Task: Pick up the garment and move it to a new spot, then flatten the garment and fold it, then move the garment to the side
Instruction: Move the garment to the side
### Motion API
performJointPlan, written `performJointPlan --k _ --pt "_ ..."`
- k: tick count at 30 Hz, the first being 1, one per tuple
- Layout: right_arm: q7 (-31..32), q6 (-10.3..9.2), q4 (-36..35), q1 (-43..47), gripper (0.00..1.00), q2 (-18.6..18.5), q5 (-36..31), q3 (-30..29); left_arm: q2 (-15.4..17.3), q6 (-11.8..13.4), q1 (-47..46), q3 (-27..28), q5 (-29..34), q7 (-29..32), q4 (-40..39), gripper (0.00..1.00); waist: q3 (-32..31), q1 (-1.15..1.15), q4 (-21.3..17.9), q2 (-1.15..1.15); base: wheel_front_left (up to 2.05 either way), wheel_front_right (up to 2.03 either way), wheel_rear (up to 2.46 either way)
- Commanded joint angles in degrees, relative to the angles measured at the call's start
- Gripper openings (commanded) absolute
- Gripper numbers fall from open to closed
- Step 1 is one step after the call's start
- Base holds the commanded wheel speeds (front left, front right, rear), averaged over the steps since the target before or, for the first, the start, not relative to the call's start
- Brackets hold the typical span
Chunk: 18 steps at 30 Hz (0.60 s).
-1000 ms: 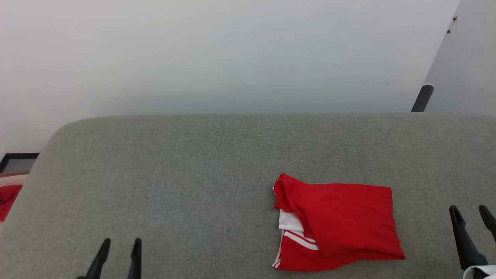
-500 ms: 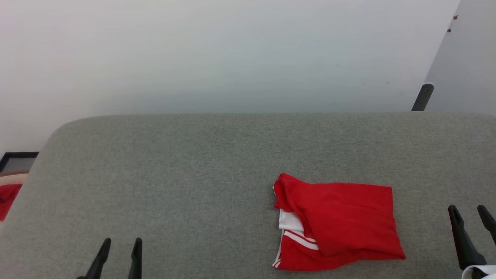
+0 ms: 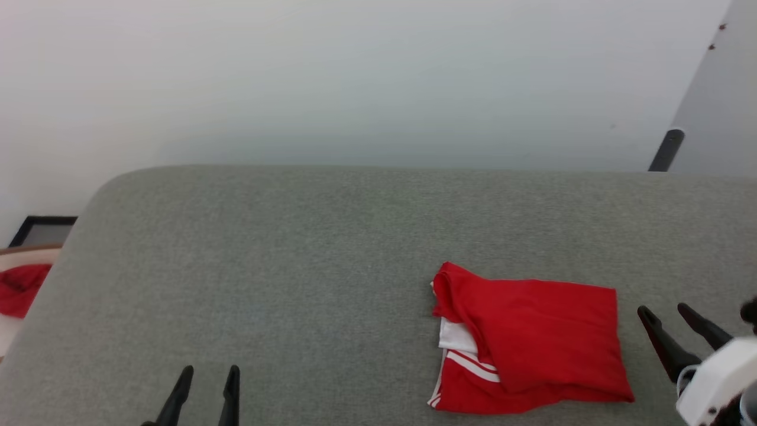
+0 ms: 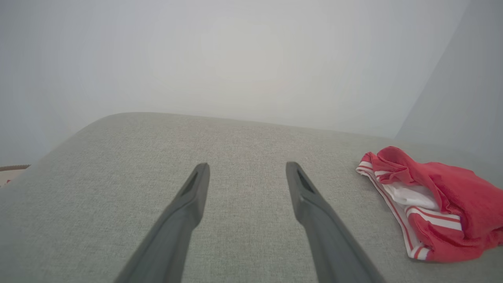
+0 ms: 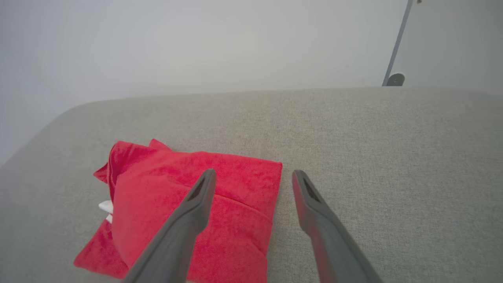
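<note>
The red garment (image 3: pixel 532 340) lies folded on the grey padded table (image 3: pixel 307 266), right of centre, with a white sleeve and white stripes showing at its left edge. The left wrist view has the garment (image 4: pixel 436 204) at the right. My right gripper (image 3: pixel 665 312) is open, just off the garment's right edge, tilted toward it; from its wrist the garment (image 5: pixel 188 212) sits under the left finger (image 5: pixel 196 204). My left gripper (image 3: pixel 208 373) stands open and empty near the front edge, well left of the garment. The lettering is hidden.
A white wall rises behind the table. A dark pole (image 3: pixel 665 151) stands at the back right. Off the table's left edge lie another red cloth (image 3: pixel 20 287) on a pale surface and a dark frame (image 3: pixel 41 228).
The head camera has swung, sliding the whole scene right. My right gripper has moved left toward the garment's right edge and tilted. The garment lies as before.
</note>
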Motion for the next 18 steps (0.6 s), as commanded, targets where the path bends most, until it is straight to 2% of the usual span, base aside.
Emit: performJointPlan --k 1,11,14,18 --pt "2.19 -0.05 0.45 -1.24 1.00 -0.72 0.03 0.32 -0.13 0.01 -0.50 -0.07 0.43 -0.27 0.21 1.00 0.61 0.00 1.06 0.00 0.00 0.00 0.00" --pt "34.16 -0.05 8.26 -9.47 1.00 -5.37 4.43 3.46 -2.02 -0.98 -3.30 -1.32 1.01 -0.48 1.78 1.00 2.31 0.00 5.51 0.00 0.00 0.00 0.00" --pt "39.76 -0.04 10.37 -10.73 1.00 -5.21 5.24 2.21 -2.60 -1.38 -4.48 -1.75 1.23 -0.46 1.86 1.00 3.10 0.00 6.77 0.00 0.00 0.00 0.00" --pt "42.70 -0.05 12.93 -12.38 1.00 -4.12 4.07 0.06 -3.22 -1.95 -5.74 -1.77 1.51 -0.47 1.62 1.00 4.48 0.00 8.26 0.00 0.00 0.00 0.00"
